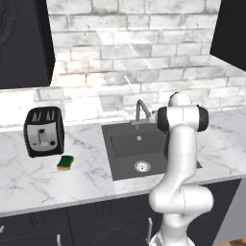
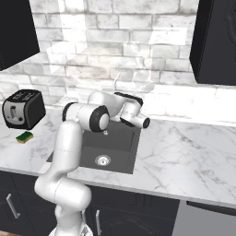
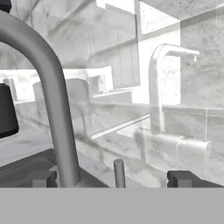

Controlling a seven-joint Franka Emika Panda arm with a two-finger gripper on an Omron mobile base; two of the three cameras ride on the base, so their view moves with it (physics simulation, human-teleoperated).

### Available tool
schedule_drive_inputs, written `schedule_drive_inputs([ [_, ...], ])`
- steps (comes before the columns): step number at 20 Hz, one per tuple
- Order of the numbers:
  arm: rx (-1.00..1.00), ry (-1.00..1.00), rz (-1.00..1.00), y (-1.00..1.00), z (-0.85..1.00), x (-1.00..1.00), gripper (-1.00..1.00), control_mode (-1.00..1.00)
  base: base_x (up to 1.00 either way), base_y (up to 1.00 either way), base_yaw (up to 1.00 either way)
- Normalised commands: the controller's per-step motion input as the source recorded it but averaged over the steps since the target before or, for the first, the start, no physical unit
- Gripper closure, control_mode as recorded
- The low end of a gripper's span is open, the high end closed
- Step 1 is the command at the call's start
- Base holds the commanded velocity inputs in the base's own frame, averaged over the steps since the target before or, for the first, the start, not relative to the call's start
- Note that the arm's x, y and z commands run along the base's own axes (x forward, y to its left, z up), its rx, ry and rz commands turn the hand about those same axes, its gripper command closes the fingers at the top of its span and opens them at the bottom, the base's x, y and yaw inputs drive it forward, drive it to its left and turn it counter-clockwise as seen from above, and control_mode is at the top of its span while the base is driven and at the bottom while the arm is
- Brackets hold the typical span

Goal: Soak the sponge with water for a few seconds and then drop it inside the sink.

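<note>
The sponge, yellow with a dark green top, lies flat on the marble counter in front of the toaster, left of the sink. My gripper is open, fingertips wide apart with nothing held. It hovers at the back of the basin, far from the sponge. In the hand view the grey gooseneck tap rises close by the left fingertip. The tap's small upright lever stands between the two tips. Water is out of view. My hand sits over the sink's rear edge.
A black-and-silver toaster stands at the counter's left. Dark wall cabinets hang at both sides. The glossy brick wall behind the tap mirrors it. The drain lies in the basin floor.
</note>
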Motion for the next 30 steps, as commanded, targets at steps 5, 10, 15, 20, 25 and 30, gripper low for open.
schedule_drive_inputs([
  [5, 0.00, 0.00, -0.06, -0.29, -0.01, 0.05, -1.00, -1.00, 0.00, 0.00, 0.00],
  [10, 0.00, 0.00, -0.05, -0.10, -0.09, 0.17, -1.00, -1.00, 0.00, 0.00, 0.00],
  [15, 0.00, 0.00, 0.00, 0.01, -0.13, 0.21, -1.00, -1.00, 0.00, 0.00, 0.00],
  [20, 0.00, 0.00, 0.00, 0.16, -0.17, 0.20, -1.00, -1.00, 0.00, 0.00, 0.00],
  [25, 0.00, 0.00, 0.00, 0.12, -0.11, 0.25, -1.00, -1.00, 0.00, 0.00, 0.00],
  [30, 0.00, 0.00, 0.00, 0.12, -0.09, 0.26, -1.00, -1.00, 0.00, 0.00, 0.00],
])
